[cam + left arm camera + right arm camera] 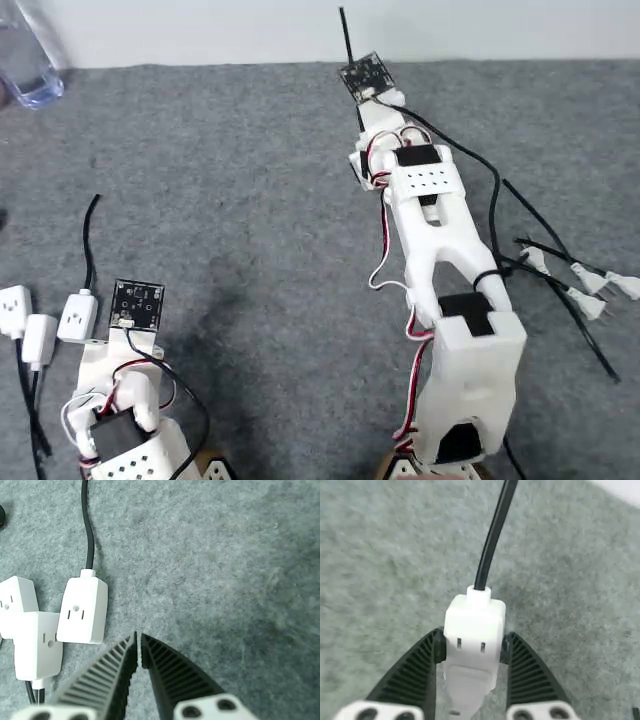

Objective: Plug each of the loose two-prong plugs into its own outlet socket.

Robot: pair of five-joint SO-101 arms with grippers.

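Note:
My right gripper (pixel 472 637) is shut on a white outlet socket (pixel 474 622), whose two slots face the camera and whose black cord (pixel 492 535) runs away over the carpet. A white piece (pixel 467 682) sits against the socket between the fingers; I cannot tell what it is. In the high view the right arm (pixel 425 190) stretches to the far middle of the table. Several loose two-prong plugs (pixel 590 282) lie on black cords at the right edge. My left gripper (pixel 138 641) is shut on nothing, just beside three white outlet sockets (pixel 82 610) at the near left (pixel 78 315).
Grey carpet (pixel 250 180) covers the table. A clear plastic container (pixel 25 70) stands at the far left corner. Black cords (pixel 90 235) trail from the sockets, and more cords (pixel 560 290) cross the right side.

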